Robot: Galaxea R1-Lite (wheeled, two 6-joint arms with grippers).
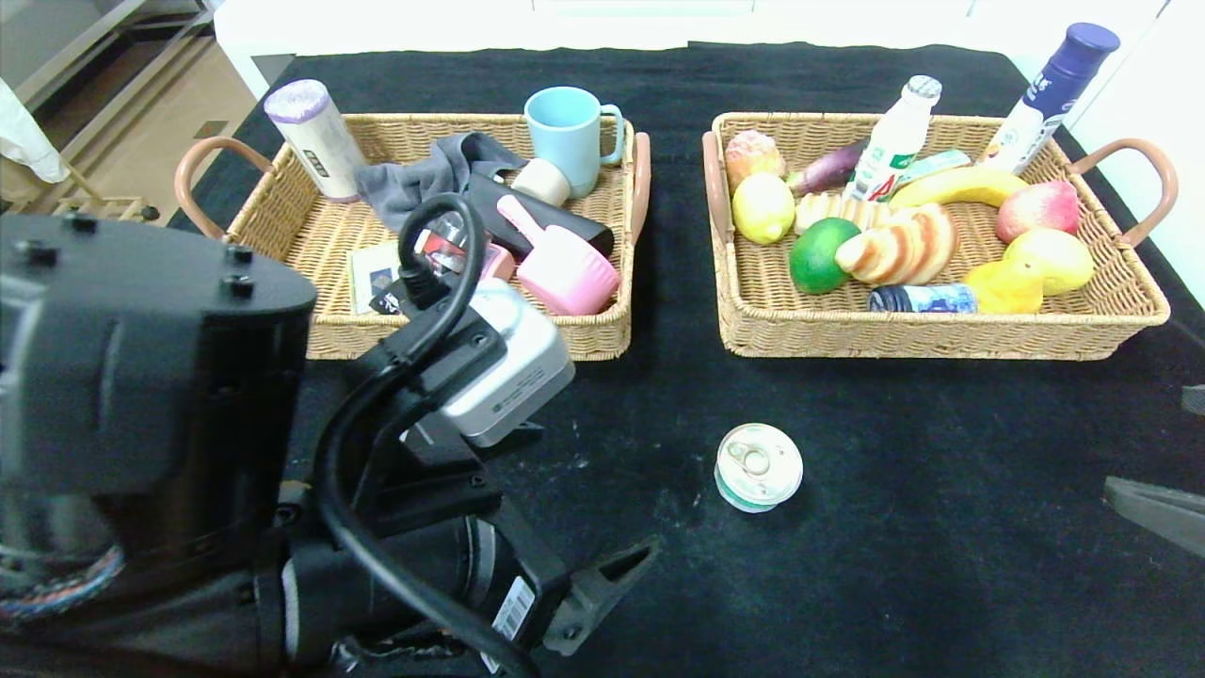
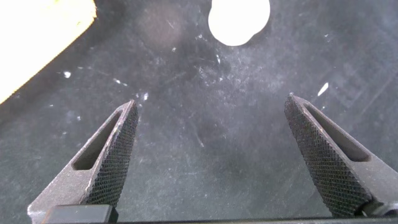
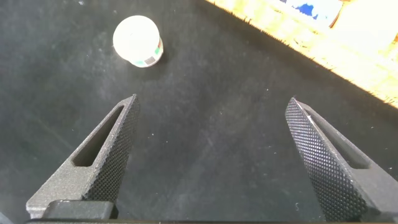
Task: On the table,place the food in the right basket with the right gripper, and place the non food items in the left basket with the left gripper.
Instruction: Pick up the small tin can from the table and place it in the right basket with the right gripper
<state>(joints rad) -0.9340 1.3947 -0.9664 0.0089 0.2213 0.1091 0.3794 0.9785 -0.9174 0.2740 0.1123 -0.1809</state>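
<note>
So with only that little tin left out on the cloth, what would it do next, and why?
Probably the right gripper, open and empty over bare cloth, reaches toward the pull-tab can. The can stands upright, alone, in front of the right basket, and canned goods likely count as food. The left gripper is also open and empty.

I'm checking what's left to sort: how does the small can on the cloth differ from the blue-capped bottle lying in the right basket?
The can stands upright on the bare black table, outside both baskets; the bottle lies on its side inside the right basket. The can is short and squat; the bottle is slim and long.
</note>
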